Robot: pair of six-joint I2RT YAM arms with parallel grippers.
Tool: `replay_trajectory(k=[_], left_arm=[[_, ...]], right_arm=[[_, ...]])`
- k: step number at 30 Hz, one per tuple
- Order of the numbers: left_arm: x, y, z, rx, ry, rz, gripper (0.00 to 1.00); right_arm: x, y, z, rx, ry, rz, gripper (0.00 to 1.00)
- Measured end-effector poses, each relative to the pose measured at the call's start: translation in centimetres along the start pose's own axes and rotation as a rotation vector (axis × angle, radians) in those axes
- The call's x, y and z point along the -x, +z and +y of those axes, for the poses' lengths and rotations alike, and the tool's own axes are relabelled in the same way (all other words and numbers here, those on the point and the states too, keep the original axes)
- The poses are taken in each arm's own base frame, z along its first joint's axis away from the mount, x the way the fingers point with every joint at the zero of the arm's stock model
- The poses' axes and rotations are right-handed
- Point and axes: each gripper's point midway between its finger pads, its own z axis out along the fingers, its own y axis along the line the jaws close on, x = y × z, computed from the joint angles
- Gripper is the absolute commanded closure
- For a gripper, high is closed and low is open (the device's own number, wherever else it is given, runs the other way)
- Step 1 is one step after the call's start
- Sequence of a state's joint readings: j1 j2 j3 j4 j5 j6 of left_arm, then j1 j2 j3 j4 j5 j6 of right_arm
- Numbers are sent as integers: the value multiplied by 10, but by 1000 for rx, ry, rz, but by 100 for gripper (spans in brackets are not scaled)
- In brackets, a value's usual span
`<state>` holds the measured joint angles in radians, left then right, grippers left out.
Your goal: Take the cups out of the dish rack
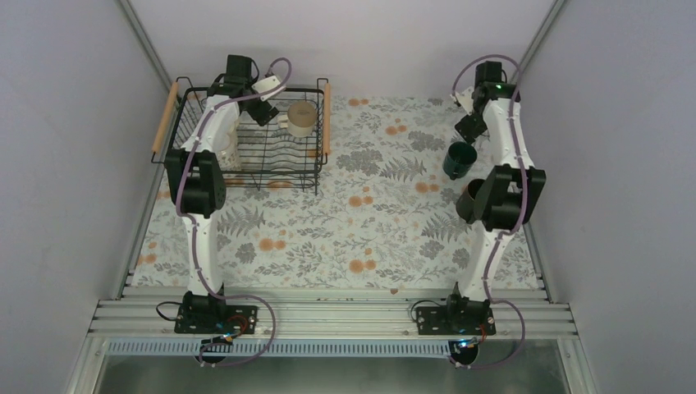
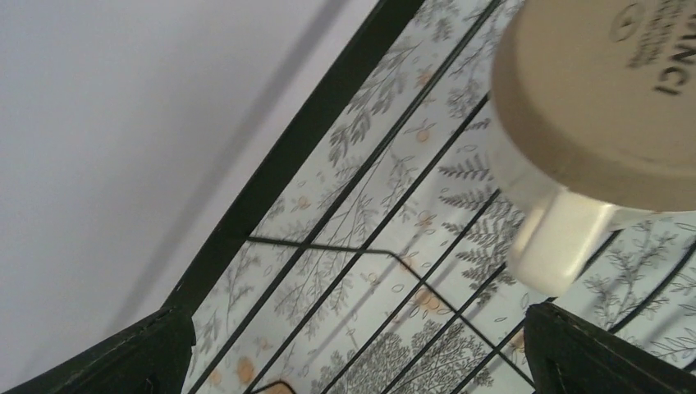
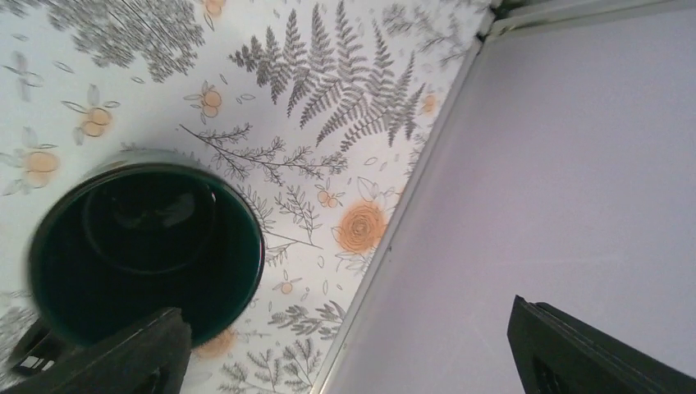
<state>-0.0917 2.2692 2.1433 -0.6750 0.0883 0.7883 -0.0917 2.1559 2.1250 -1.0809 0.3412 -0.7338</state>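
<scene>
The beige mug (image 1: 300, 119) is sitting upturned at the two o'clock corner of the dish rack (image 1: 326, 135), which is lying at ten o'clock on the worktop (image 1: 345, 230). A patterned mug (image 1: 231, 152) is peeking out at the rack's eight o'clock. The left tool (image 1: 264, 112) is hovering at the beige mug's nine o'clock, spread wide and empty, its arm arching over the rack. This looks like the reach for that mug, and next it needs lining up on the handle (image 2: 562, 242). At two o'clock the green mug (image 1: 460, 158) is standing on the worktop, with the right tool (image 1: 468, 125) gaping wide at its twelve o'clock.
</scene>
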Motion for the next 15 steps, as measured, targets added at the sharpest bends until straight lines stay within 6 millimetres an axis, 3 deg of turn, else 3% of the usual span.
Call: replay_trajectory(k=[5, 8, 15], left_arm=[[6, -1, -16, -83, 70, -49, 7], [6, 0, -29, -143, 114, -64, 8], [-3, 18, -56, -276, 163, -73, 9]], right_arm=[[-1, -64, -2, -10, 37, -131, 0], [3, -91, 4, 2, 43, -198, 0], [7, -116, 26, 46, 36, -271, 0]])
